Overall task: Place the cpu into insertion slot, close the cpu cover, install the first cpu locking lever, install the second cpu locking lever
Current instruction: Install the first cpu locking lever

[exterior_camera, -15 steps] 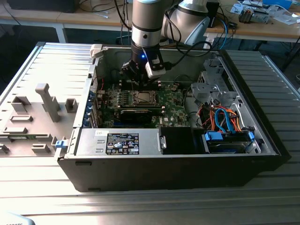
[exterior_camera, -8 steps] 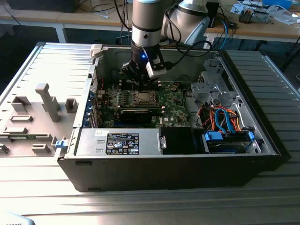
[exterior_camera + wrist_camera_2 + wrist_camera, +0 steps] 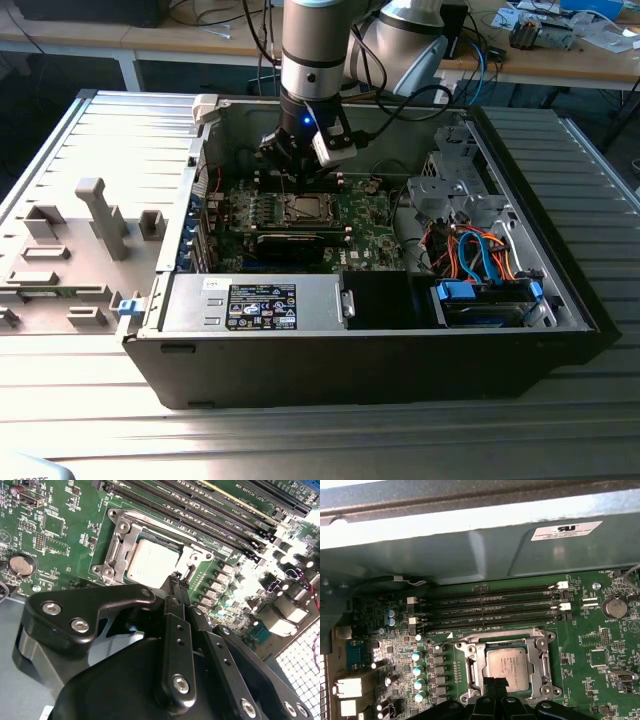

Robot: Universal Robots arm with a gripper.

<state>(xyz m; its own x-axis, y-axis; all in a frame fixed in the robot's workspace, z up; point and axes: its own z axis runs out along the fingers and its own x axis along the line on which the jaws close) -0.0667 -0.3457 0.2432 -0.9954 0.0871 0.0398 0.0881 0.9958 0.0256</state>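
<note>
Closest to the exterior camera stands the open computer case point(image 3: 300, 370) on the ribbed metal bench, with the silver black-labelled power-supply box point(image 3: 262, 305) along its front edge and a bundle of orange and blue cables point(image 3: 480, 250) toward the exterior view's right. Deeper in lies the green motherboard point(image 3: 360, 225). The insertion slot point(image 3: 306, 208) sits near its middle, and the cpu point(image 3: 506, 663) rests flat inside it, silver top up, in both wrist views. The cpu cover point(image 3: 540, 650) lies down around the chip, its metal frame bordering all four sides; whether either locking lever is latched cannot be told.

The gripper point(image 3: 179, 581) hangs directly over the socket, its fingertips point(image 3: 174, 585) drawn together into a narrow point at the socket's edge, just beside the cpu, with nothing between them. Contact with the frame cannot be confirmed.

Beyond the socket run the long black memory slots point(image 3: 490, 607), then the case's grey rear wall point(image 3: 470, 545). Farthest back, the arm point(image 3: 313, 50) rises before a cluttered workbench point(image 3: 560, 45)
</note>
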